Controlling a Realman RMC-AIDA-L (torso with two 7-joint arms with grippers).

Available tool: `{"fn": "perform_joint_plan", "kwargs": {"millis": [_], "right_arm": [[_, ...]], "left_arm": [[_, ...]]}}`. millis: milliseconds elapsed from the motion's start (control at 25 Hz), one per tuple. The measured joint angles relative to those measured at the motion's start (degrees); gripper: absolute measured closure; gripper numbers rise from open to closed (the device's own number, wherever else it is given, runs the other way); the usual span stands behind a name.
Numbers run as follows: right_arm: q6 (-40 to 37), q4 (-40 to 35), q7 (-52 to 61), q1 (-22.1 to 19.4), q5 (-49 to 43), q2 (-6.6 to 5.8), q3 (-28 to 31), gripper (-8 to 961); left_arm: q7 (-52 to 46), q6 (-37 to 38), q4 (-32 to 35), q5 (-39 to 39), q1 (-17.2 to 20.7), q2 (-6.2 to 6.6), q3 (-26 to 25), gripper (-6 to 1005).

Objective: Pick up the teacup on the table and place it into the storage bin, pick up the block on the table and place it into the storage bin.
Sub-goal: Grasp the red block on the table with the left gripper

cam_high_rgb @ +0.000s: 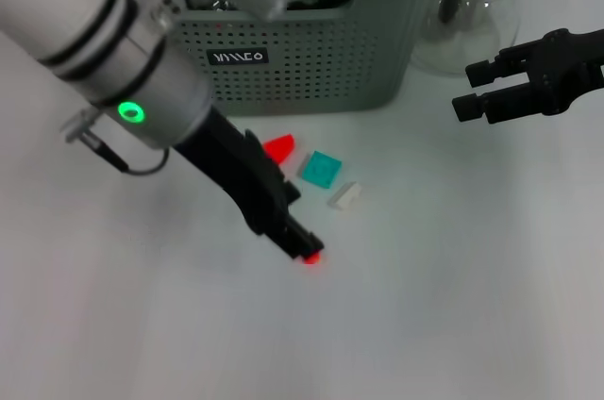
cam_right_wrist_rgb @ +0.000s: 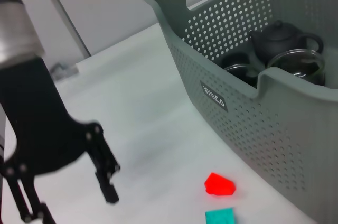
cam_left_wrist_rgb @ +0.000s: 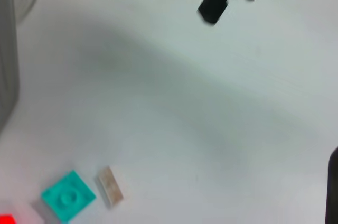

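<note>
- The left gripper (cam_high_rgb: 308,251) reaches down toward the white table (cam_high_rgb: 453,306), its black fingers open with nothing held, still well above the surface.
- The right gripper (cam_high_rgb: 479,89) hovers well off to the other side, above the table; its two black fingers (cam_high_rgb: 491,68) stand parted with nothing between them.
- Just behind the left gripper, toward the storage bin (cam_high_rgb: 311,51), lie three loose pieces: a red wedge-shaped block (cam_high_rgb: 279,146), a teal square block (cam_high_rgb: 321,169) and a small white block (cam_high_rgb: 345,195), near one another but apart.
- The grey-green storage bin with perforated walls and a black label (cam_high_rgb: 238,57) stands at the far edge of the table, beyond those blocks.
- In the right wrist view, the bin holds a dark teapot (cam_right_wrist_rgb: 282,39) and round glass vessels (cam_right_wrist_rgb: 294,65); whether one is the teacup I cannot tell.
- A clear glass teapot (cam_high_rgb: 472,13) with a black lid stands just beside the bin, behind the right gripper.
- The table is plain white and bare elsewhere, but for a small red block showing just past the left gripper's fingertips in the head view; the left arm carries a lit green ring (cam_high_rgb: 131,112).
</note>
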Motion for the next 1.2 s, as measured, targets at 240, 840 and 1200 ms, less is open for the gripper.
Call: {"fn": "perform_joint_plan", "kwargs": {"millis": [240, 840, 1200], "right_arm": [[0.1, 0.0, 0.0, 0.0, 0.1, 0.03, 0.0, 267], [1.1, 0.4, -0.4, -0.5, 0.2, 0.21, 0.0, 267], [1.2, 0.6, -0.4, -0.6, 0.3, 0.14, 0.2, 267]], "left_arm": [[2.4, -7.0, -5.3, 2.2, -0.4, -0.12, 8.7, 283], [3.8, -20.5, -10.4, 7.1, -1.8, -0.35, 23.4, 285], [0.4, -22.7, -12.3, 7.1, -2.9, -0.41, 27.3, 343]]}}
